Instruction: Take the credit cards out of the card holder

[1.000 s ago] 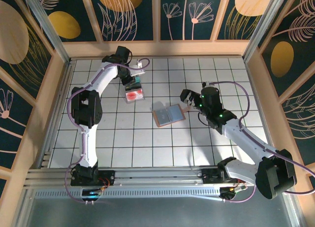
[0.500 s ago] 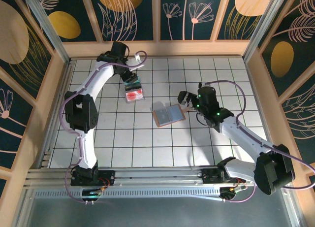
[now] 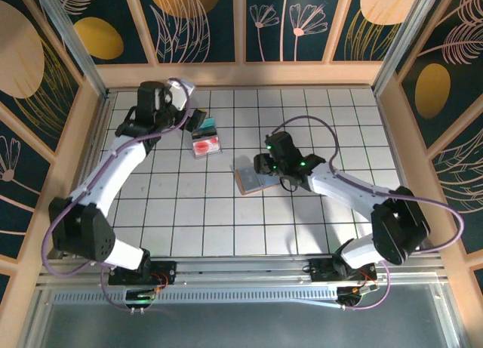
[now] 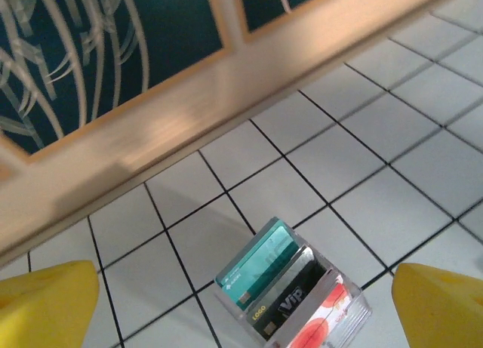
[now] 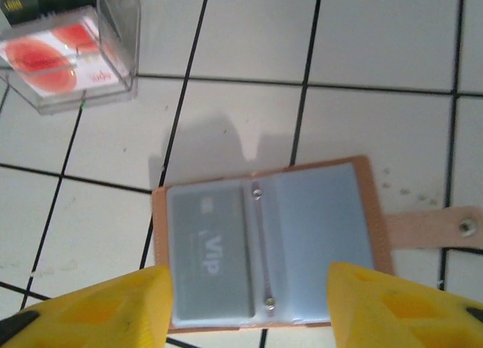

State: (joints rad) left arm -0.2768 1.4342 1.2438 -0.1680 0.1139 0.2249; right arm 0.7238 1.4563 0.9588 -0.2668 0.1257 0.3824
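Two grippers are mine. The left gripper (image 4: 245, 287) is released, its yellow fingertips (image 4: 45, 306) spread wide with nothing between them. It hangs above a clear plastic box (image 4: 359, 309) that sits on the white tiled table (image 4: 392, 204), close to the wooden rail of the far wall (image 4: 226, 84). Three credit cards lie overlapped in that box: a teal card (image 4: 256, 261), a dark card marked VIP (image 4: 290, 297) and a red-and-white card (image 4: 323, 327).

My right gripper (image 5: 249, 276) is partly spread and grasps nothing that I can see. Its fingers are in the air above the card holder (image 5: 324, 235), not touching it. The card holder lies open and flat near the middle of the table, greyish-blue pockets up, and its snap tab (image 5: 430, 229) sticks out sideways. One pocket holds a grey card printed ViP (image 5: 207, 259). The box stands near the card holder, apart from it.
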